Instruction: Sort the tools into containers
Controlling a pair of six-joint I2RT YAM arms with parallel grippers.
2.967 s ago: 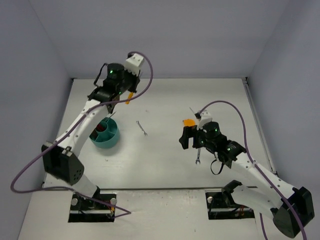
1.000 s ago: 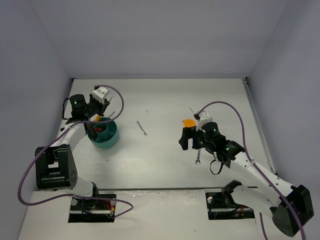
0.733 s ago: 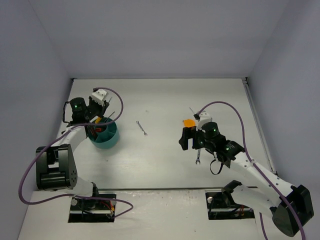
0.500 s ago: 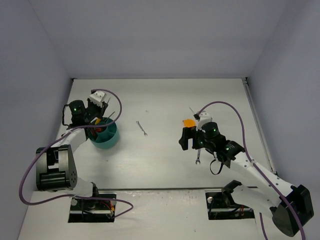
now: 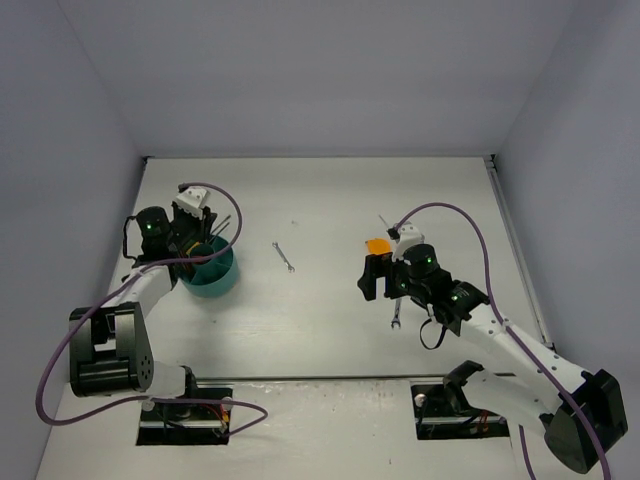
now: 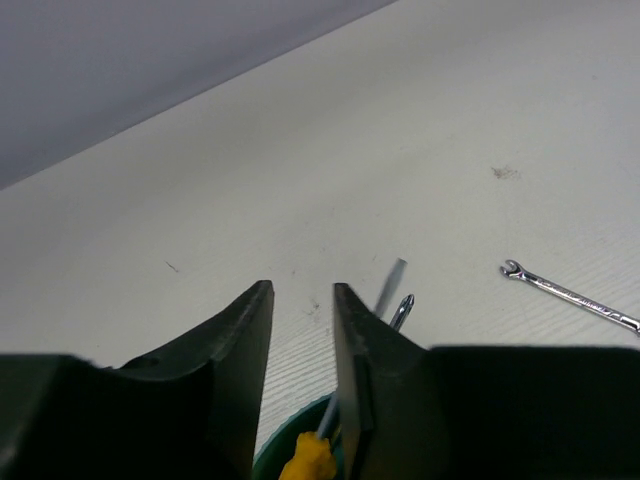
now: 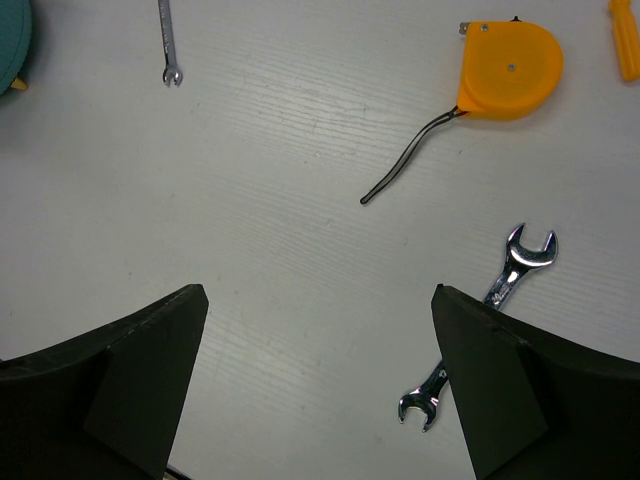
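- Directly beneath my left gripper sits the teal bowl, a sliver of its rim showing low between my fingers.
- An orange-handled screwdriver stands tilted in that bowl, handle down, with its shaft passing behind the finger on the right of my wrist view. A second metal tip pokes up just beside it.
- My left jaws stand slightly parted and clamp nothing; bare table shows through the gap.
- Beyond that gripper, off to its right, a small silver wrench lies flat.
- My right gripper hangs well apart from the bowl, spread wide and holding nothing.
- Just below its right finger lies a larger wrench, partly hidden by that finger. Farther ahead sits the orange-headed tool.
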